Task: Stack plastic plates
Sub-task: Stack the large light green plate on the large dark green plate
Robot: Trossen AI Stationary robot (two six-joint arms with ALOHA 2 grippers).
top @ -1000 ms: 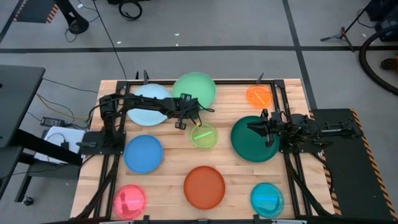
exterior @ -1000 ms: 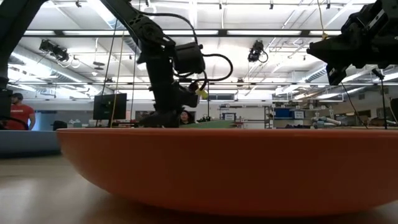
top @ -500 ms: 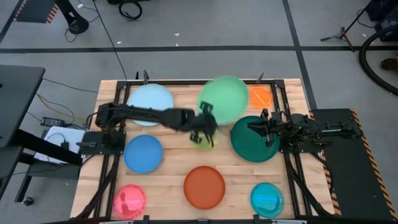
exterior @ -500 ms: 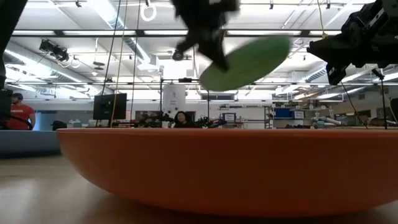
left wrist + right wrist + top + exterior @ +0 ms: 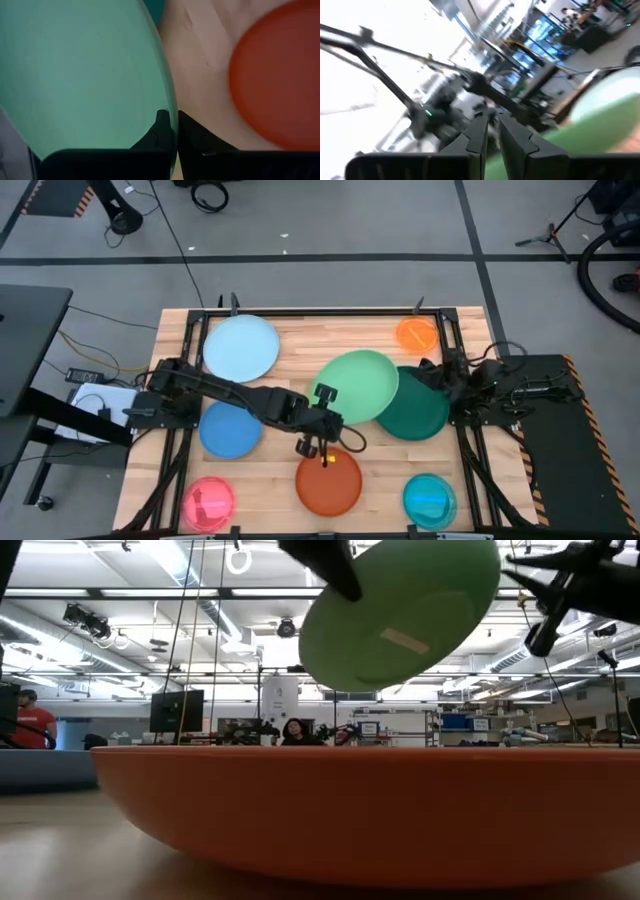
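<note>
My left gripper (image 5: 327,398) is shut on the light green plate (image 5: 360,385). It holds the plate high and tilted in the low view (image 5: 400,610), above the left part of the dark green plate (image 5: 425,412). My right gripper (image 5: 432,372) hangs at the dark green plate's far right side, slightly open and empty (image 5: 492,129). Lying flat on the table are the light blue (image 5: 240,348), blue (image 5: 228,430), red-orange (image 5: 328,482), pink (image 5: 208,502), cyan (image 5: 430,500) and orange (image 5: 417,333) plates. The lime plate is hidden. My left gripper pinches the light green plate's rim (image 5: 167,107) between its two fingers (image 5: 161,125), on the plate's left side. The plate is lifted clear and tilted, and its underside (image 5: 405,635) faces the table's near edge.
Dark rails (image 5: 190,370) run along the table's left and right sides by the arm bases. The red-orange plate (image 5: 370,810) fills the foreground of the low view. Bare wood (image 5: 280,380) lies between the light blue plate and the light green one. A person (image 5: 25,720) stands far behind.
My left gripper has lifted the light green plate off the table's far middle. It has swung the plate toward the right and near side, tilting it, to above the dark green plate. My right gripper has risen and tipped upward.
</note>
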